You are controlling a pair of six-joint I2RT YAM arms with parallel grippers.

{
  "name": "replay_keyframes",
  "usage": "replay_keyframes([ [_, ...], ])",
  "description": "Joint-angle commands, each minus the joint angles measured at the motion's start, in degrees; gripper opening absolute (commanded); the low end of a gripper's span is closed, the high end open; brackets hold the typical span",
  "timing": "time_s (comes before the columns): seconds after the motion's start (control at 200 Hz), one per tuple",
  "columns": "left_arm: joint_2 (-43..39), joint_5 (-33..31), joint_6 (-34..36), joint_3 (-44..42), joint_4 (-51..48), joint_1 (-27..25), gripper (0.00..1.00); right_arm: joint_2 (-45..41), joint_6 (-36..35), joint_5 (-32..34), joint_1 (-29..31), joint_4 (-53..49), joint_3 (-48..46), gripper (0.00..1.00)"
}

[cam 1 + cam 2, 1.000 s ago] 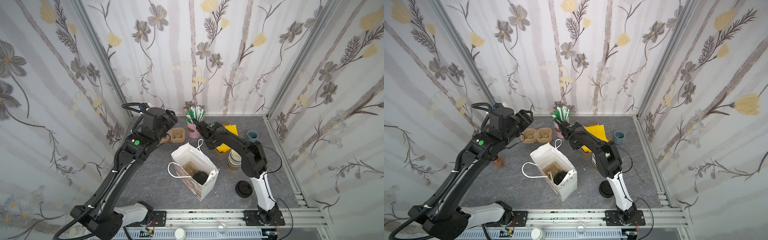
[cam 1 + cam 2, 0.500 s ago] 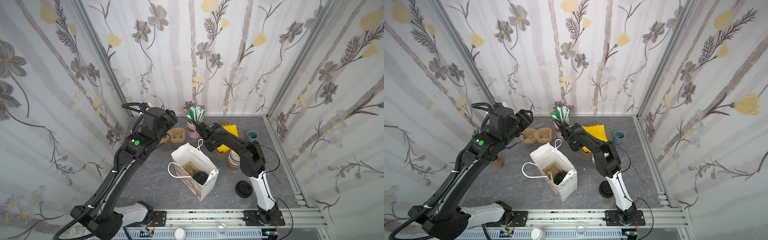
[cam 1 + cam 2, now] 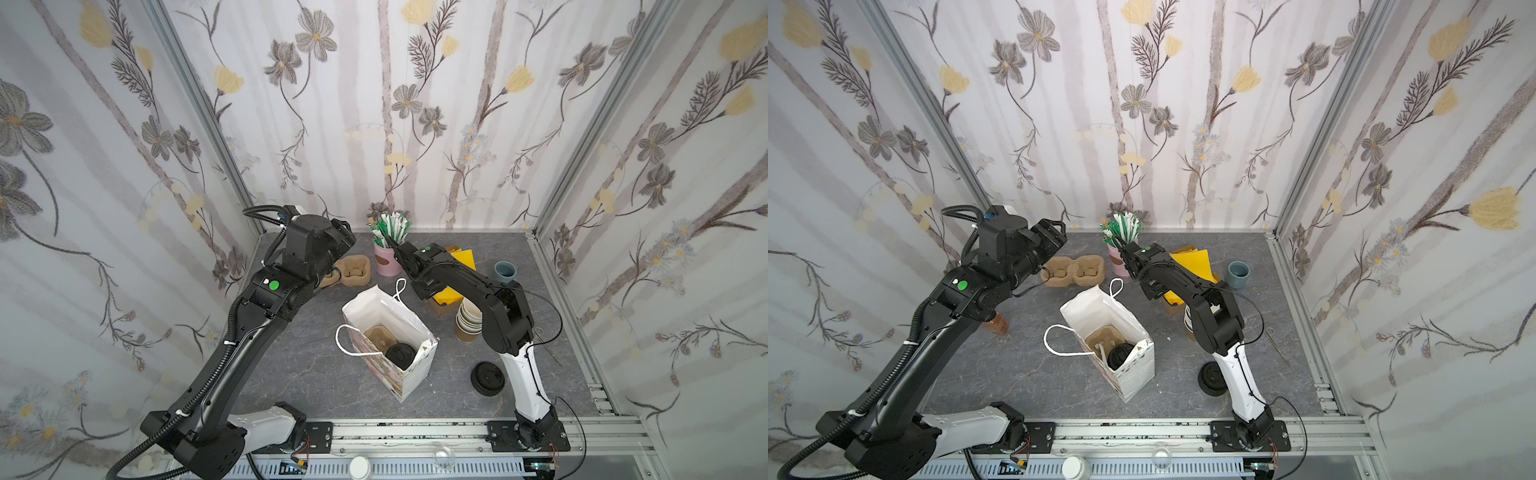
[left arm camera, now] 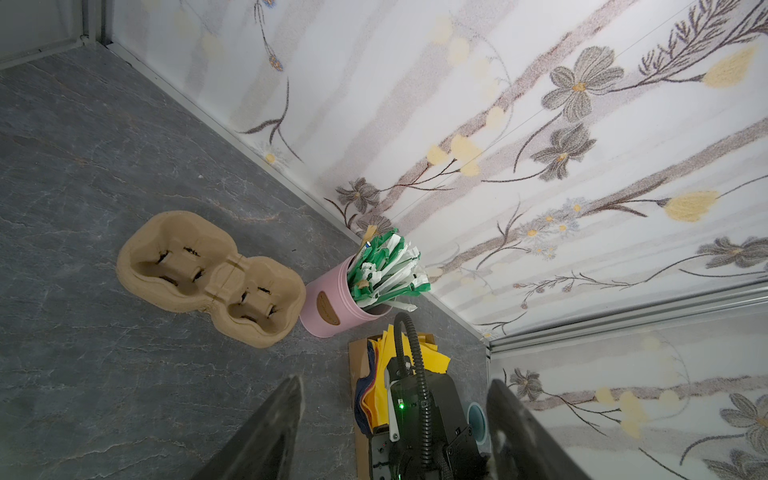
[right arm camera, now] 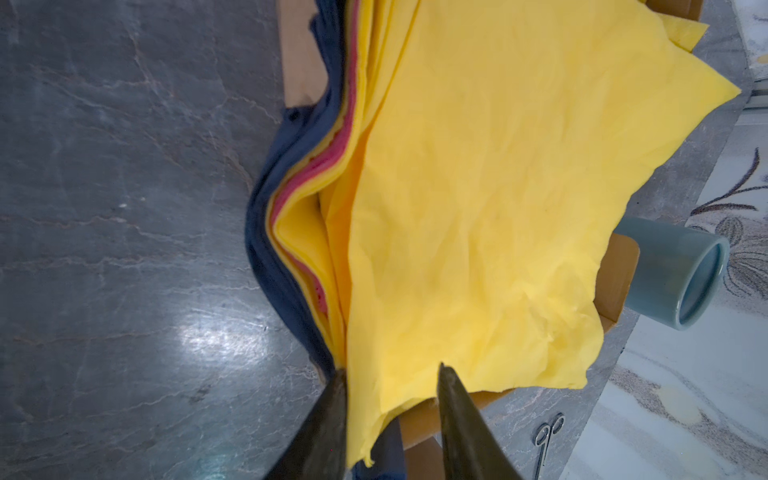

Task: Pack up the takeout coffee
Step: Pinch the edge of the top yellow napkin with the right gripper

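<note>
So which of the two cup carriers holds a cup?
The carrier inside the white bag, with the black-lidded cup in one well; the other carrier, on the table by the pink straw pot, is empty.

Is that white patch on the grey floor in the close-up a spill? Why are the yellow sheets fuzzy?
Right wrist view: no spill, glare on the glossy tabletop; the yellow napkins blur near the lens. Both top views: sharp, evenly lit.

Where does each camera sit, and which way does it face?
Top views: high in front, looking down on the table; left arm and right arm show.
Left wrist: on its arm, facing cup carrier and straw holder; open left gripper shows.
Right wrist: on its arm, over yellow napkins; right gripper straddles their edge.
Shared: both wrist views show napkins.
</note>
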Motion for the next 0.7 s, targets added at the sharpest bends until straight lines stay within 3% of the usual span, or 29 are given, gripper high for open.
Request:
replay_keyframes([
  [0.0, 0.0, -0.6, 0.2, 0.4, 2.5, 0.1, 0.71, -0.7, 0.7, 0.9, 0.0, 0.1, 0.7, 0.36],
  [0.385, 0.3, -0.6, 0.7, 0.4, 2.9, 0.1, 0.71, 0.4, 1.0, 0.7, -0.3, 0.3, 1.0, 0.26],
  [0.694, 0.5, -0.7, 0.9, 0.5, 3.2, 0.1, 0.71, 1.1, 1.1, -1.5, -0.8, 0.7, 1.1, 0.24],
])
